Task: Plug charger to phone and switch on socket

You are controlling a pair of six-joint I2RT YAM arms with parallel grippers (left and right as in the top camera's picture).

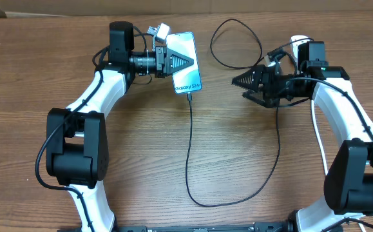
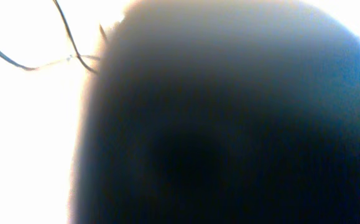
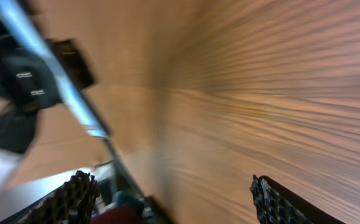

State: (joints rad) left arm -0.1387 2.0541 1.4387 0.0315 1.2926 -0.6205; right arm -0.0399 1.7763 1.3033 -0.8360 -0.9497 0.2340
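The phone [image 1: 187, 58] is held up off the table at the back centre with its screen lit. My left gripper [image 1: 175, 62] reaches over its left side and appears shut on it; the left wrist view is filled by a dark close surface. The charger cable [image 1: 189, 148] meets the phone's near end and loops across the table to my right arm. It also shows in the left wrist view [image 2: 5, 57]. The socket [image 1: 296, 42] is mostly hidden under the right arm. My right gripper [image 1: 244, 88] is open and empty right of the phone, with its fingers spread in the right wrist view [image 3: 176, 202].
The wooden table [image 1: 141, 161] carries the cable's wide loop near the front centre. A second cable loop [image 1: 238, 38] lies at the back between phone and right arm. The right wrist view is blurred.
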